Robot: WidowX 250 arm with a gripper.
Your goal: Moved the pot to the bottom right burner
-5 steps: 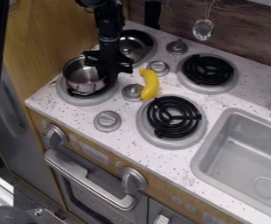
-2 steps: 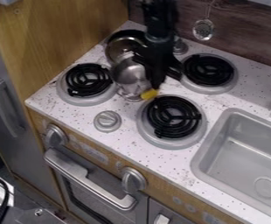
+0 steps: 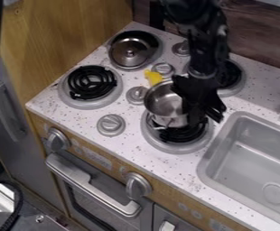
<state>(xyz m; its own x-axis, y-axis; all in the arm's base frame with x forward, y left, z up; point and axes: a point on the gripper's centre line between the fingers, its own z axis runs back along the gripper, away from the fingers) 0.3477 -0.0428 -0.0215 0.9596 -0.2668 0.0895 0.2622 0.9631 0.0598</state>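
Observation:
The black gripper (image 3: pixel 193 106) hangs over the front right of the stove, shut on the right side of the silver pot (image 3: pixel 163 103). The pot is at the upper left part of the bottom right burner (image 3: pixel 161 143), covering some of its black coil; whether it touches the coil I cannot tell. Part of the pot's right side is hidden behind the gripper.
A yellow banana (image 3: pixel 153 77), partly hidden by the pot, lies by the knobs. A metal lid (image 3: pixel 130 52) sits on the back left burner. The front left burner (image 3: pixel 91 83) is uncovered. A sink (image 3: pixel 251 158) is at the right.
The pot has left the front left burner, held by the gripper, and moved right past the middle knobs to the bottom right burner. The arm has shifted right with it.

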